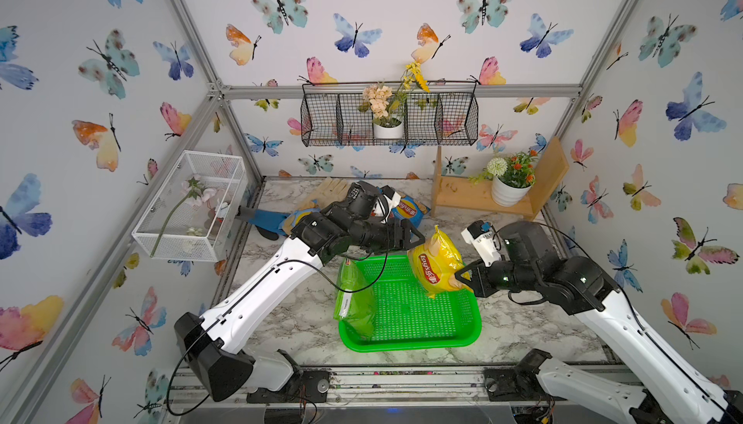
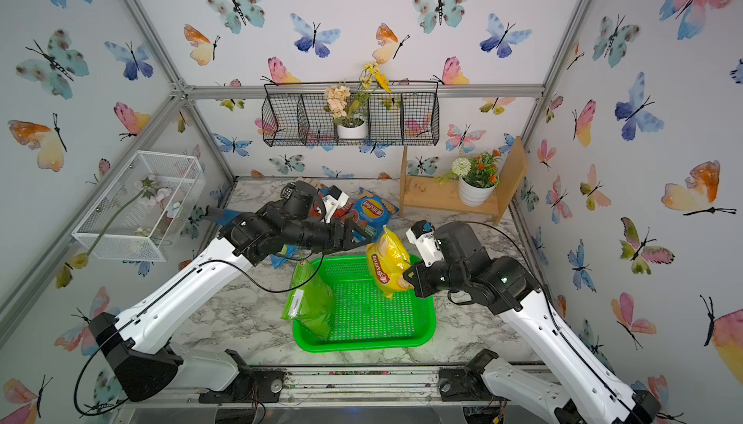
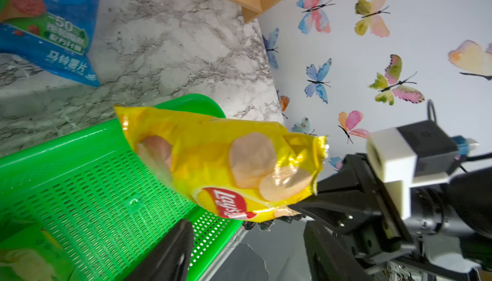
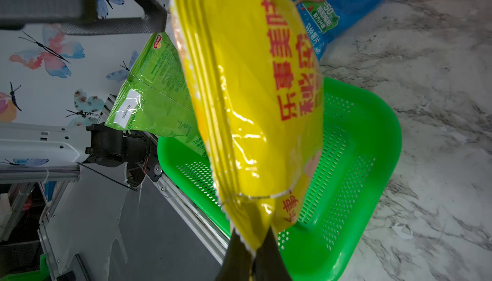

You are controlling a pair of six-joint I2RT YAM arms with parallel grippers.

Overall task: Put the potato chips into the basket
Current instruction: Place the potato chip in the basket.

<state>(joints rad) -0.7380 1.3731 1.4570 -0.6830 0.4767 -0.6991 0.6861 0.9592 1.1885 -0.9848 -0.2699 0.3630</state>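
Btwn R gripper point(image 4: 251, 250) jaws: yellow bag point(image 4: 247, 101).

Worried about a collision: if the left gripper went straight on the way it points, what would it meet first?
Probably the glossy yellow chip bag, pinched by the right gripper over the green plastic basket.

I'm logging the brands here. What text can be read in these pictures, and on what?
"Lay's": logo on the yellow bag.
"Lay's": logo on the blue bag.
"-50%", "马铃薯片": blue bag too.
Yellow bag's red Chinese characters: creased, not surely readable.
Green bag: logo and fine print too small to read.
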